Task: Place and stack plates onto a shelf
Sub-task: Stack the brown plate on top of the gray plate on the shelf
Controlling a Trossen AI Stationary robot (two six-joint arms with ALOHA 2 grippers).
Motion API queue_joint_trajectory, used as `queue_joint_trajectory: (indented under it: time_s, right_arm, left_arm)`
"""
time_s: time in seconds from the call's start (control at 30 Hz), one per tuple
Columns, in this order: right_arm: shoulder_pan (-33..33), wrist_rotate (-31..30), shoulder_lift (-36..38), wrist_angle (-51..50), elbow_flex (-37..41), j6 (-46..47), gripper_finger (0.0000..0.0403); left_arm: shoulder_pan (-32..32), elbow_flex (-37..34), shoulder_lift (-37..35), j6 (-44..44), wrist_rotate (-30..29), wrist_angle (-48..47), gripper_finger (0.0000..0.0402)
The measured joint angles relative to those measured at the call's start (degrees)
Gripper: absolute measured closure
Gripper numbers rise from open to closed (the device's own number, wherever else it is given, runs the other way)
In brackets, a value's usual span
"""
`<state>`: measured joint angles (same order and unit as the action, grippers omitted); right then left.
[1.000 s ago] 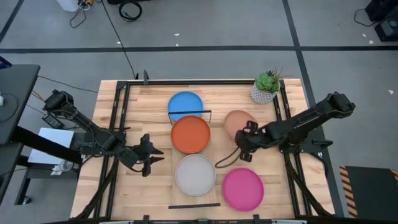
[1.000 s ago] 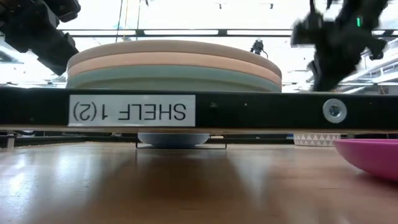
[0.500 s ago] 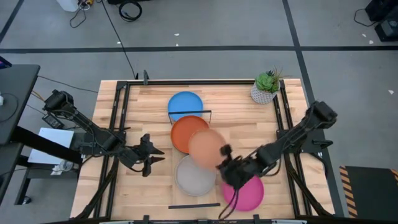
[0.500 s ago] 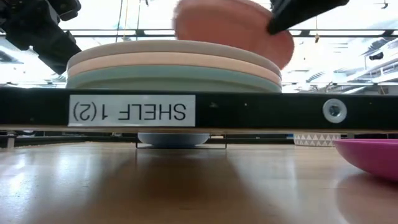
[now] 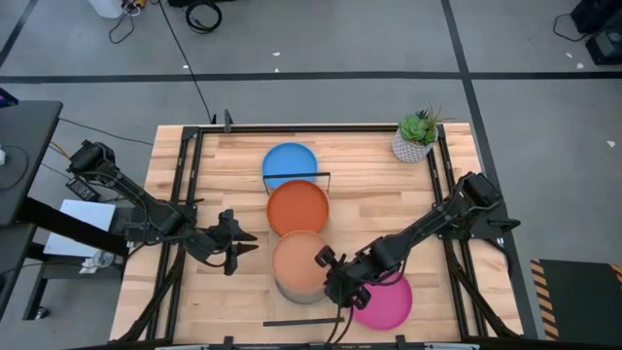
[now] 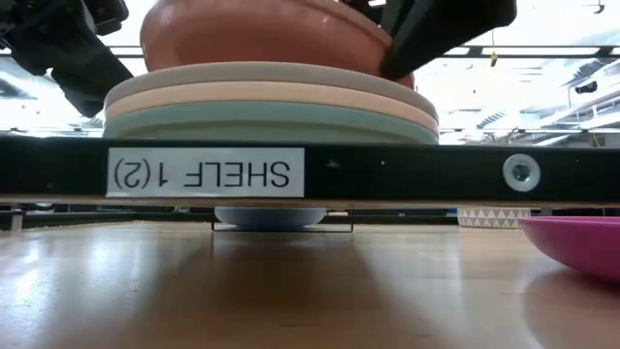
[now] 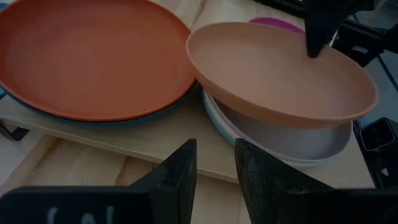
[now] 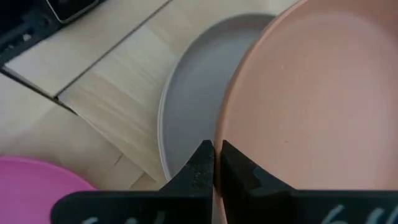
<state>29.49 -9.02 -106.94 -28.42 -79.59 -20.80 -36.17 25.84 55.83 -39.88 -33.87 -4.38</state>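
Observation:
My right gripper (image 5: 332, 272) is shut on a tan plate (image 5: 299, 261) and holds it over the stack of plates on the near part of the shelf (image 7: 112, 140). The stack's top plate is grey (image 8: 199, 93); a pale tan one (image 6: 271, 97) and a light teal one (image 6: 271, 122) lie under it. An orange plate (image 5: 297, 208) sits on a dark teal one farther along the shelf. The blue plate (image 5: 289, 163) lies at the far end. The magenta plate (image 5: 387, 301) rests on the table to the right. My left gripper (image 5: 243, 247) waits open, left of the stack. My right gripper pinches the tan plate's rim (image 8: 219, 140) on the plate's right side, one finger over the rim and one under it. The fingers come from the table's right, slanting down. The plate is slightly tilted over the grey plate; whether it touches it I cannot tell.
A potted green plant (image 5: 416, 136) stands at the table's far right corner. Black wire frames (image 5: 296, 180) rise at the shelf's ends. A black bar labelled SHELF (image 6: 310, 173) runs across the low view. Bare tabletop lies left of the shelf.
My right gripper has lifted the tan plate off the table near the plant and swung it toward the near-left, stopping over the grey-topped stack. The plate has come down close to the stack. The left arm has kept still.

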Motion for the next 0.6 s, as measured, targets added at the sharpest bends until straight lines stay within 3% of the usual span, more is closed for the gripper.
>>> queue_joint_trajectory:
  time_s: [0.33, 0.6]
  right_arm:
    - [0.1, 7.3, -0.4, 2.8, 0.0, 0.0, 0.0371]
    - [0.4, 8.2, -0.4, 2.7, 0.0, 5.2, 0.0354]
  left_arm:
    - [0.0, 0.0, 0.0, 0.0, -0.5, 0.1, 0.0285]
    - [0.0, 0.0, 0.0, 1.5, 0.6, -0.1, 0.0285]
